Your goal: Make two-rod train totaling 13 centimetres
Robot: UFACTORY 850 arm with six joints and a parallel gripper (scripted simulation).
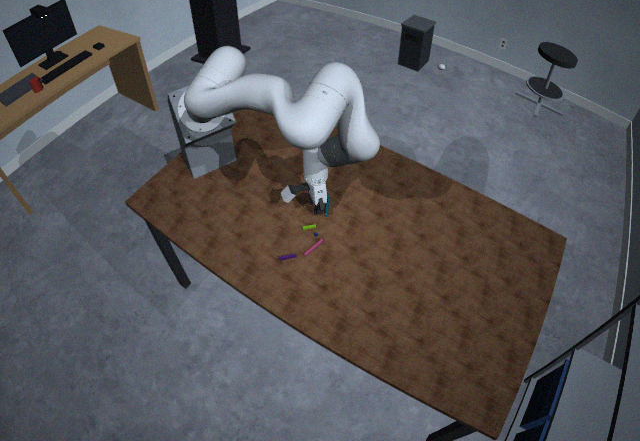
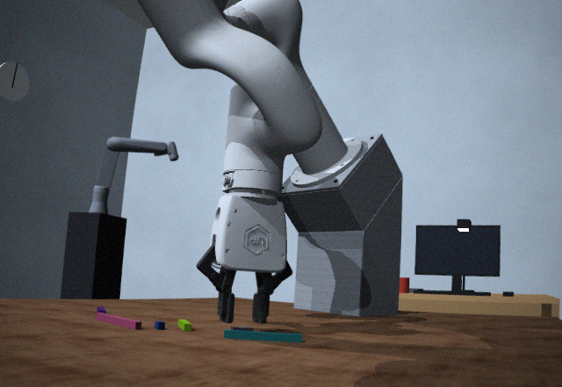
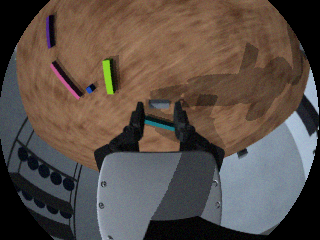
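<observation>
My gripper (image 1: 319,210) (image 2: 242,315) (image 3: 159,109) is half open with nothing between its fingers, and its tips are just above the table. A short grey rod (image 2: 241,328) (image 3: 159,103) lies right at the fingertips. The long turquoise rod (image 1: 326,209) (image 2: 262,336) (image 3: 160,124) lies flat close beside it and shows between the fingers in the wrist view. Further off lie a lime rod (image 1: 309,227) (image 2: 184,325) (image 3: 108,76), a small blue rod (image 1: 315,234) (image 2: 159,325) (image 3: 90,88), a pink rod (image 1: 313,247) (image 2: 118,320) (image 3: 66,80) and a purple rod (image 1: 287,257) (image 2: 101,310) (image 3: 50,31).
The arm's grey base block (image 1: 206,147) (image 2: 349,255) stands at the table's back corner. The brown table (image 1: 413,281) stretches wide to the right. A desk with a monitor (image 1: 38,30) stands off the table.
</observation>
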